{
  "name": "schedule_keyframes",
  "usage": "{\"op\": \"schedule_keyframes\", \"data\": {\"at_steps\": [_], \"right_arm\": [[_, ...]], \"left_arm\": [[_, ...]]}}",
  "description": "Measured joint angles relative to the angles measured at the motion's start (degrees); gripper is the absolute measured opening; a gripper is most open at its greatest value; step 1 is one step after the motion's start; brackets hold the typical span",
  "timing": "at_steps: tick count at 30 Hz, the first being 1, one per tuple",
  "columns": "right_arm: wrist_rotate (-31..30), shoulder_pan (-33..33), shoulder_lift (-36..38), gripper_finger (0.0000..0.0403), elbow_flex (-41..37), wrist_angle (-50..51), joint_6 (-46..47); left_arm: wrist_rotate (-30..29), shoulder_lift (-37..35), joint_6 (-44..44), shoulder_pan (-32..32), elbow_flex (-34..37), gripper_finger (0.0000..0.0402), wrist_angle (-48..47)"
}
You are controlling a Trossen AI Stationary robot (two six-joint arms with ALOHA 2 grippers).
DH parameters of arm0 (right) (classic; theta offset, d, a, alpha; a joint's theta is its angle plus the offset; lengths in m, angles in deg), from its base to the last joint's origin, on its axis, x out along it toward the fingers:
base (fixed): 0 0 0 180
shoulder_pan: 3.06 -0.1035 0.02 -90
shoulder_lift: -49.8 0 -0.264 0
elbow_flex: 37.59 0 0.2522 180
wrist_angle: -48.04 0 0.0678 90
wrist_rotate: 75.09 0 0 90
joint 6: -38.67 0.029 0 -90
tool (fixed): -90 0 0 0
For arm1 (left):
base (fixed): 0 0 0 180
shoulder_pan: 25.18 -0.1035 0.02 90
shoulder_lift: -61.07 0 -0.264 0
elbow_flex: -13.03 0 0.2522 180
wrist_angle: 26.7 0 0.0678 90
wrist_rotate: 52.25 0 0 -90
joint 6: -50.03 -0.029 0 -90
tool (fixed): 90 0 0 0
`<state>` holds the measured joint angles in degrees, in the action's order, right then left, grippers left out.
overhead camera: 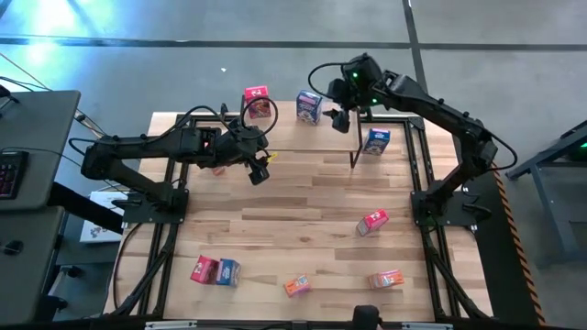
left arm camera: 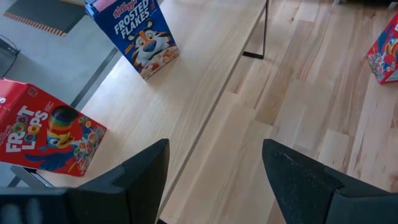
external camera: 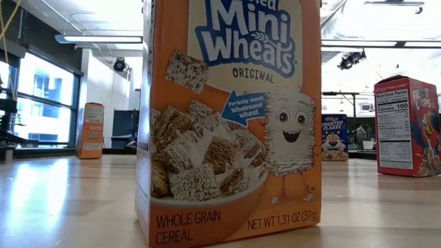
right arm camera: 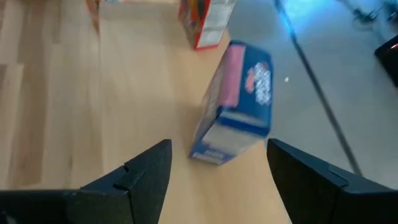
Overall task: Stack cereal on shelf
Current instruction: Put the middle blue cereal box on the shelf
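Note:
The shelf (overhead camera: 284, 135), a light plank on black legs, runs along the table's far edge. On it stand a red cereal box (overhead camera: 257, 95) and a blue one (overhead camera: 309, 106), seen again as the red box (left arm camera: 43, 134) and the blue box (left arm camera: 140, 34). My right gripper (overhead camera: 341, 119) hovers open just right of the blue box (right arm camera: 236, 102), above it, with nothing between its fingers. My left gripper (overhead camera: 260, 172) hangs open over the shelf's near edge (left arm camera: 211, 118), also holding nothing.
A blue box (overhead camera: 376, 140) stands right of the shelf's leg (overhead camera: 353, 156). A red box (overhead camera: 373, 221) lies mid-right. Along the near edge stand a red box (overhead camera: 204, 269), a blue one (overhead camera: 227, 271) and two orange ones (overhead camera: 296, 286) (overhead camera: 386, 279).

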<state>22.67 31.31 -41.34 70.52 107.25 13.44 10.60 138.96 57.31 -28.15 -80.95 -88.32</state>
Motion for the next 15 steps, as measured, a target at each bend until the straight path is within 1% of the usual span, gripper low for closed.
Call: {"op": "schedule_keyframes", "data": {"at_steps": [4, 7, 11, 15], "right_arm": [[0.0, -1.3, 0.0, 0.0257, 0.0, 3.7, 1.5], [0.2, -2.5, 0.0, 0.0257, -0.2, 4.7, 2.8], [0.2, -4.1, 0.1, 0.0257, -3.0, 2.5, 3.8], [-1.2, -5.7, 0.1, 0.0257, -7.0, -3.0, 4.2]], "left_arm": [[0.0, 0.0, 0.0, 0.0, 0.0, 0.0248, 0.1], [0.0, 0.0, -0.4, 0.0, 0.0, 0.0248, 0.1], [0.0, 0.0, -3.9, 0.0, 0.0, 0.0248, 0.2], [0.0, 0.0, -4.5, 0.0, 0.0, 0.0248, 0.2]]}}
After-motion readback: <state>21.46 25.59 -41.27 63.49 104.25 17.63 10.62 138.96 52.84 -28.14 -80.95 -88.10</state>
